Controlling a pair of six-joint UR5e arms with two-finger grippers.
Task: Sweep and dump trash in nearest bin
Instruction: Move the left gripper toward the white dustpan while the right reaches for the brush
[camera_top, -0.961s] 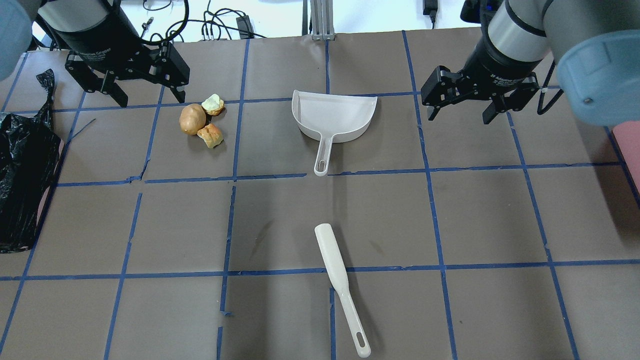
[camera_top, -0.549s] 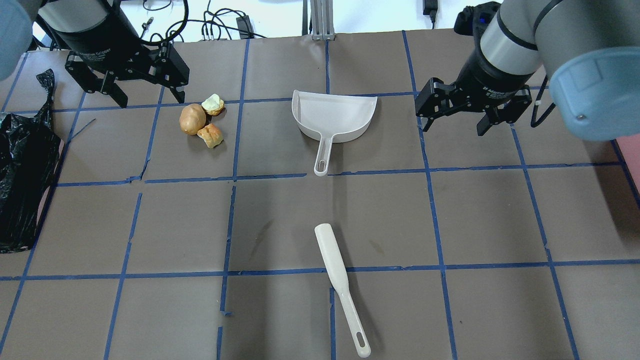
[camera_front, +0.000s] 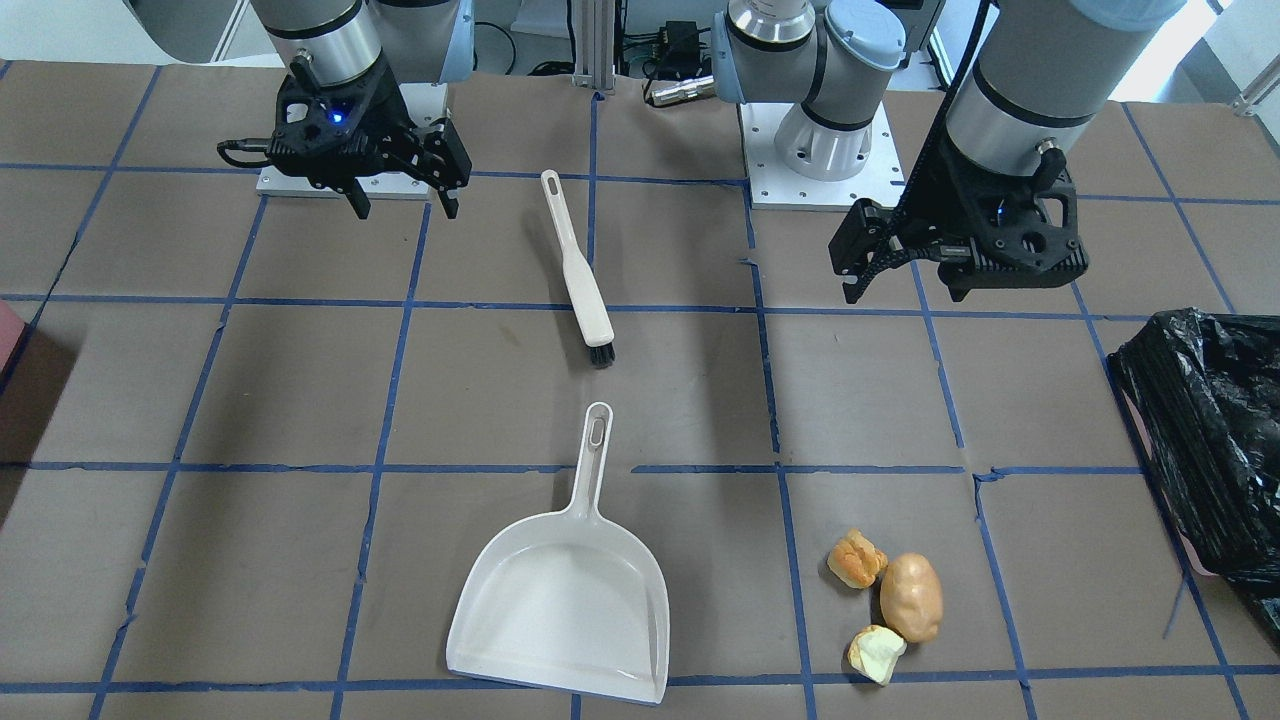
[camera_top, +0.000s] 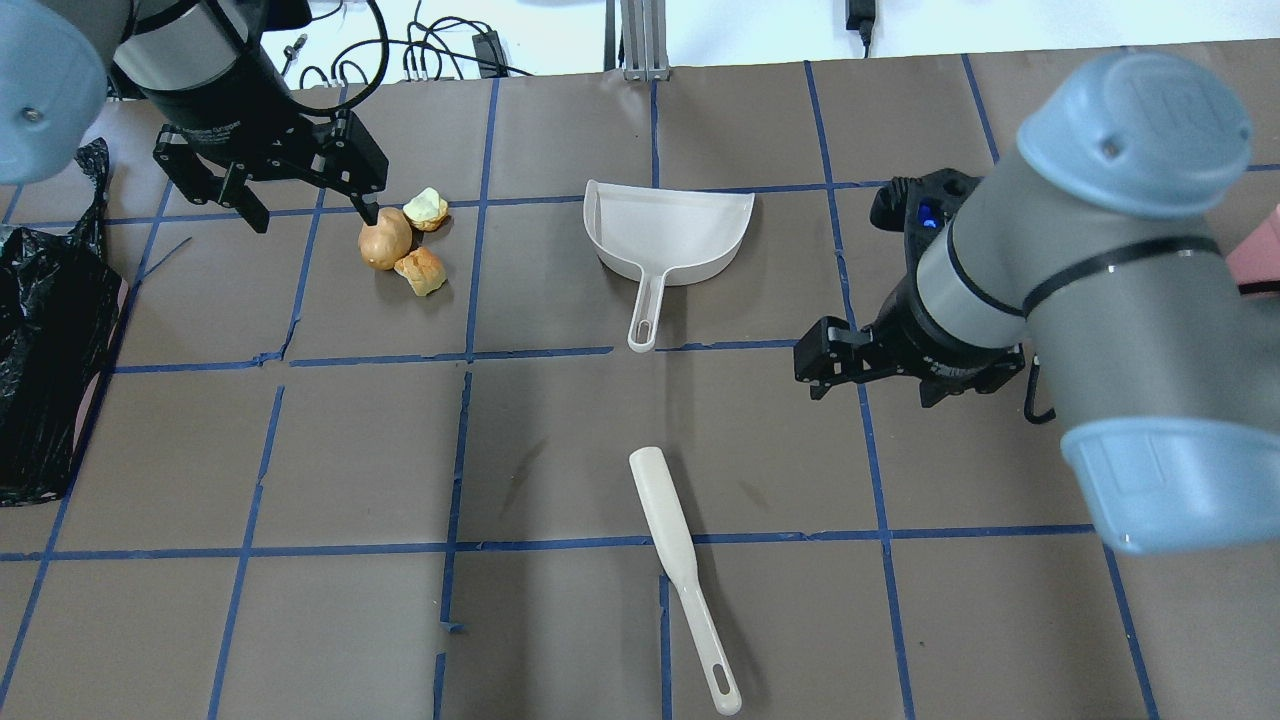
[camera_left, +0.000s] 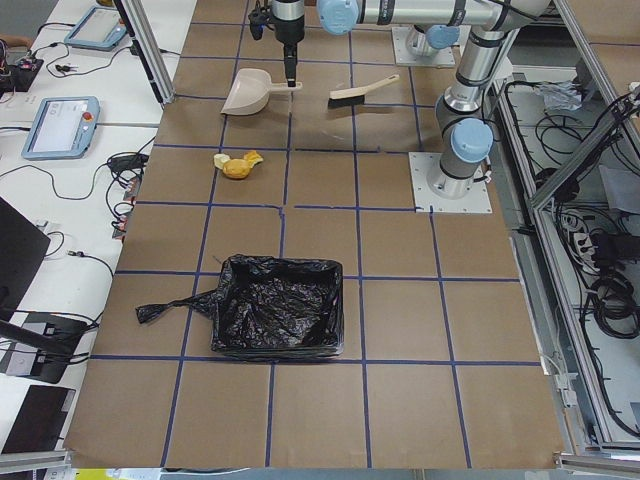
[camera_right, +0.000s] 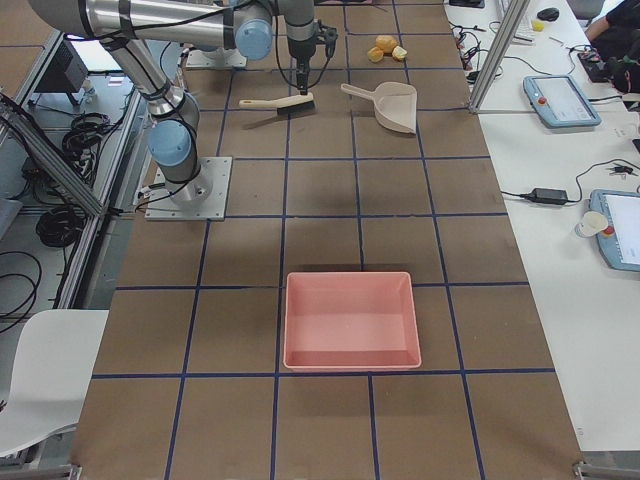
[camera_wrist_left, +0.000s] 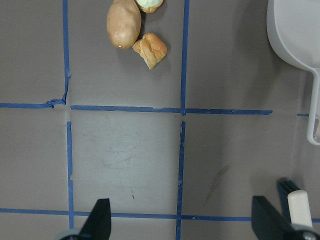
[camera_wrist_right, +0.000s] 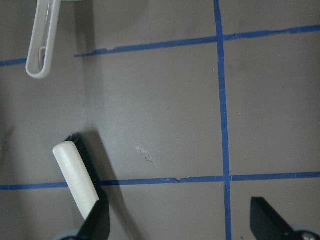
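The right hand (camera_top: 868, 392), wide open and empty, was the one nearer the brush (camera_top: 672, 545), which lay to its left and closer to the robot, long axis pointing away from the base, handle end nearest it. The left hand (camera_top: 312, 215), also open and empty, hovered by the trash (camera_top: 400, 243), between the dustpan (camera_top: 668, 232) and the bin (camera_top: 50, 300) at the worktop's (camera_top: 950, 630) left end.

The tabletop (camera_top: 350, 450) is covered in matt paper. The dustpan (camera_top: 668, 232) and brush (camera_top: 662, 510) are formed of smooth plastic; the bin (camera_top: 48, 330) is lined with glossy, crinkled plastic.
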